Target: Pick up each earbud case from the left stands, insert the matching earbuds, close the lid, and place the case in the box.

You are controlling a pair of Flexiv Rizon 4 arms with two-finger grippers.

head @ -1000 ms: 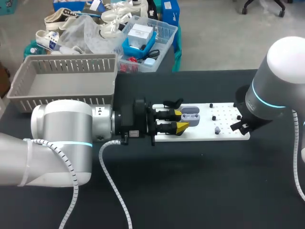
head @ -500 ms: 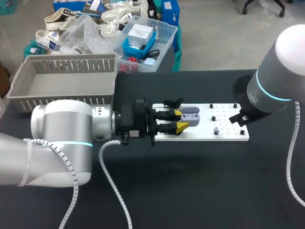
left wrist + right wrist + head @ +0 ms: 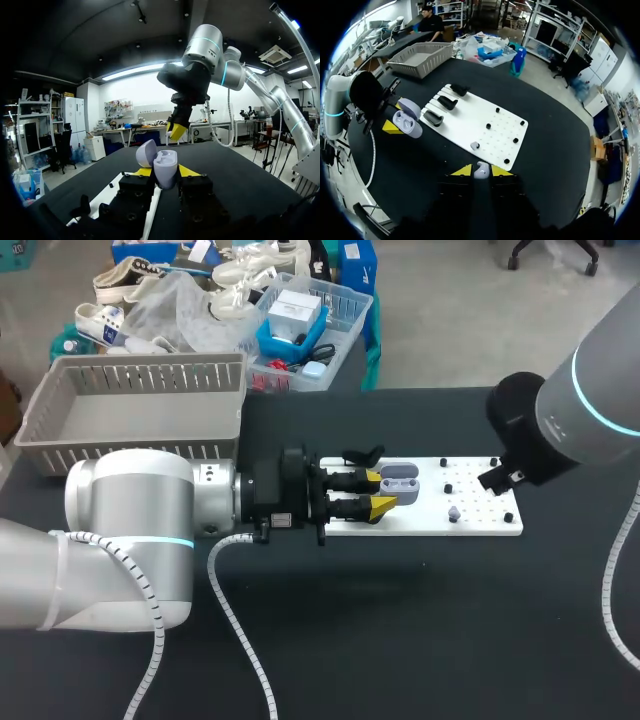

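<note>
Nearest to me, the left gripper (image 3: 378,493) is clamping the earbud case (image 3: 165,167) from both sides, holding it upright over the left part of the white board (image 3: 470,525) with its lid (image 3: 146,152) standing open. The case is looking like a smooth, rounded lavender shell of hard plastic with two wells showing inside, so I am expecting it to slip in the yellow tips if pushed off-centre.

Further out, the right gripper (image 3: 480,171) is pinching a small pale earbud (image 3: 480,173) between its tips above the board's right end, well apart from the case. As I am judging it, the step in hand is carrying this earbud across and seating it. Doing it well is calling for lining it up over the matching well, keeping clear of the raised lid, coming down straight and pressing only lightly.

A second earbud (image 3: 475,145) is sitting on the flat, matt board among short black pegs (image 3: 497,109), with curved black stands (image 3: 434,118) beyond. Furthest off, the slatted grey basket (image 3: 140,365) is standing on the table's far left corner
</note>
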